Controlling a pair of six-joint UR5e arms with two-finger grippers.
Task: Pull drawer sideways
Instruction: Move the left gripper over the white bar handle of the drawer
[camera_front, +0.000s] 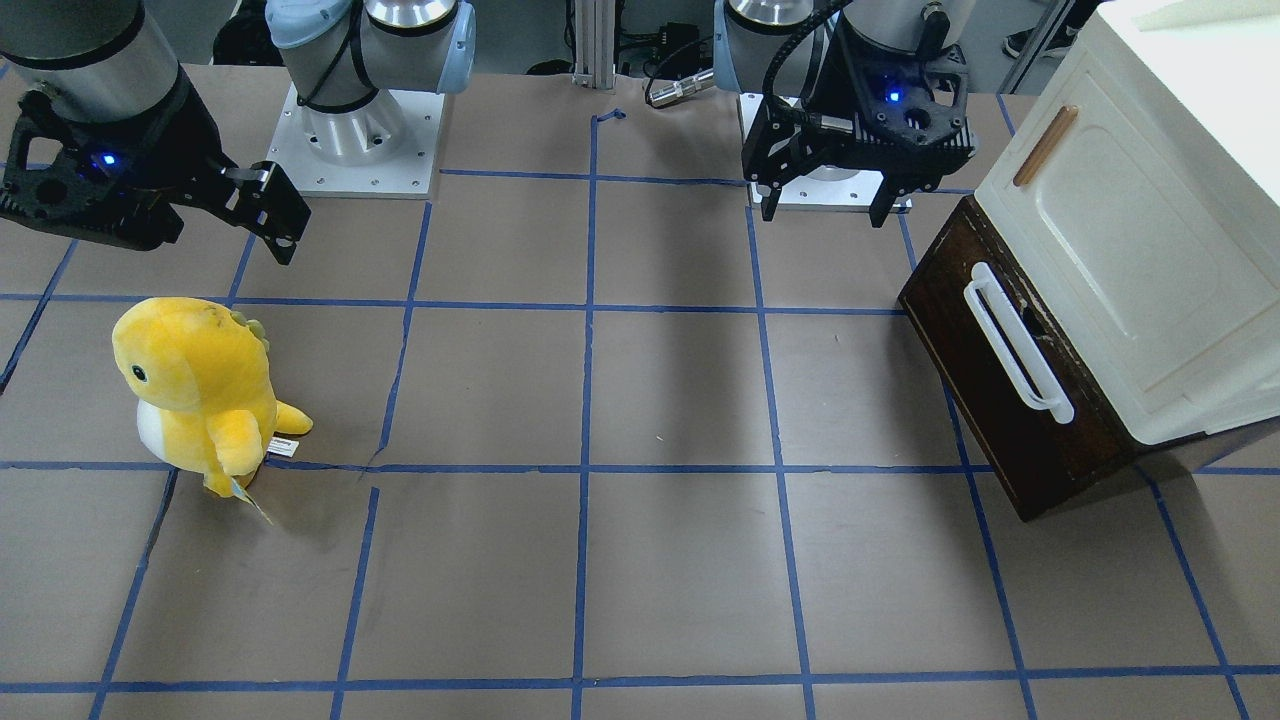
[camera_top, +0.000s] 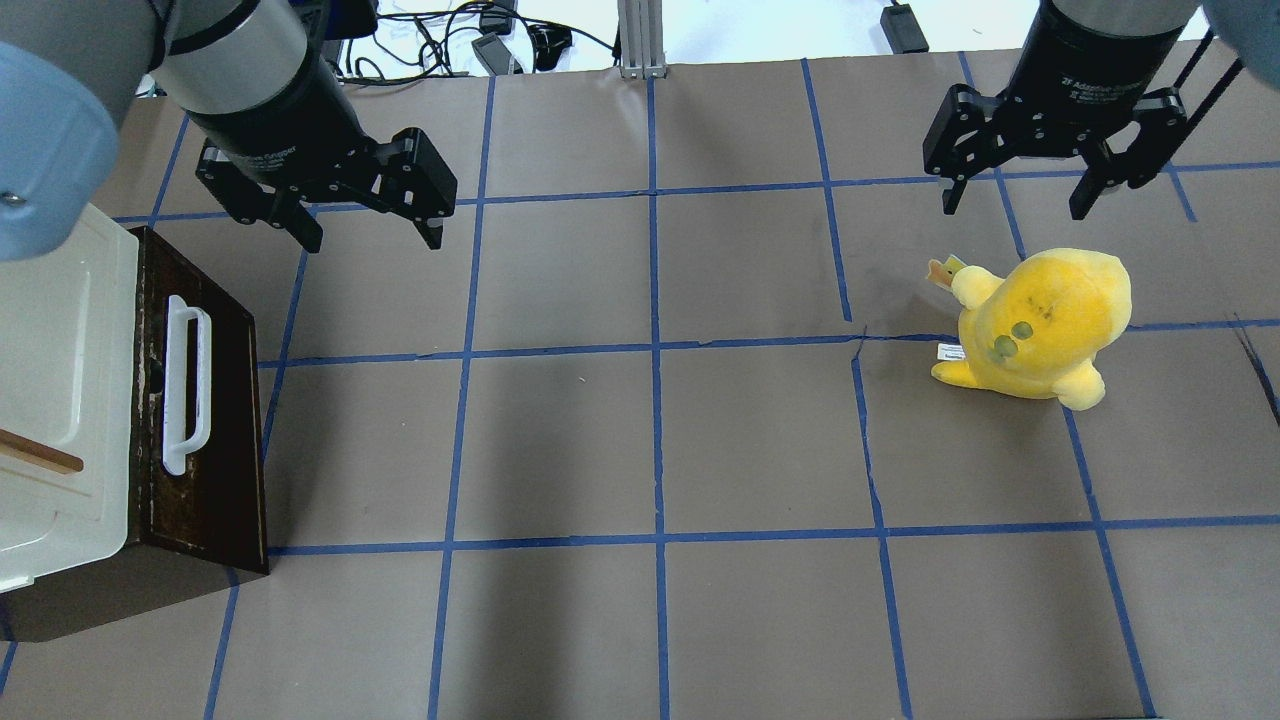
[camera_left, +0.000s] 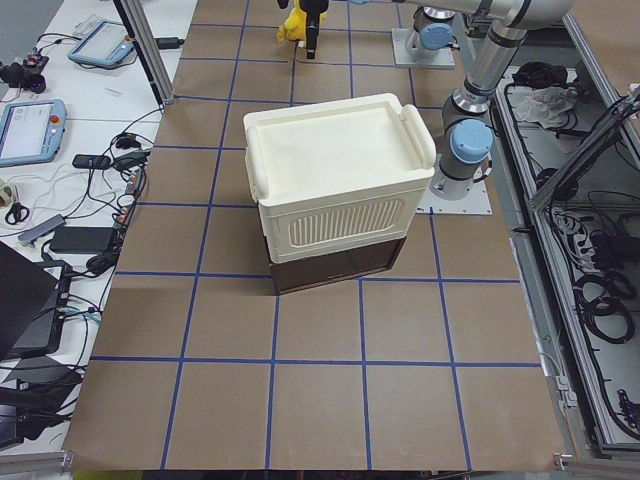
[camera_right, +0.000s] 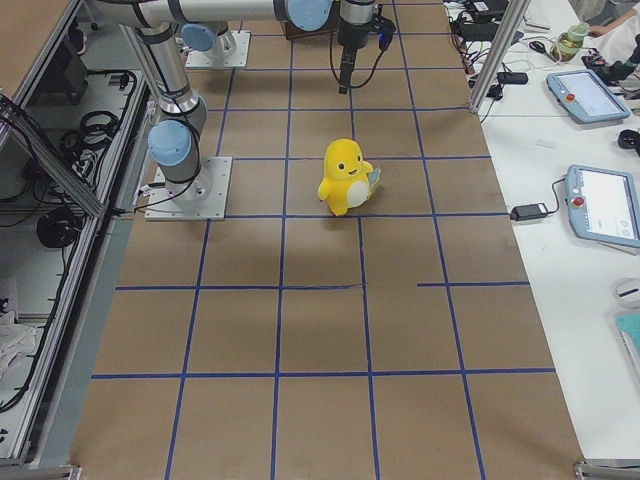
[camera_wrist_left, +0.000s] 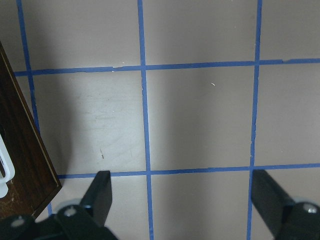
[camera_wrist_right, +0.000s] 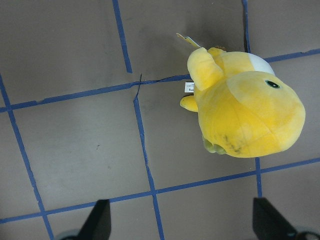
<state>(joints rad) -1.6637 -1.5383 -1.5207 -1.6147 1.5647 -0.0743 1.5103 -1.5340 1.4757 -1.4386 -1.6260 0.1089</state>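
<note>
The drawer (camera_front: 1010, 440) has a dark brown front and a long white bar handle (camera_front: 1015, 345). It sits under a cream cabinet at the table's end on my left, and none of its interior shows. It also shows in the overhead view (camera_top: 225, 440), the exterior left view (camera_left: 335, 268) and as a corner in the left wrist view (camera_wrist_left: 22, 150). My left gripper (camera_top: 372, 240) is open and empty, hovering above the table beside the drawer's far end, apart from it (camera_front: 824, 217) (camera_wrist_left: 184, 195). My right gripper (camera_top: 1014, 205) is open and empty on the other side (camera_wrist_right: 182, 222).
The cream cabinet (camera_front: 1130, 250) with a small brown wooden handle (camera_front: 1045, 145) stands over the drawer. A yellow plush toy (camera_top: 1045, 320) stands on the table below my right gripper, also in the right wrist view (camera_wrist_right: 245, 110). Brown table with a blue tape grid (camera_top: 655, 350).
</note>
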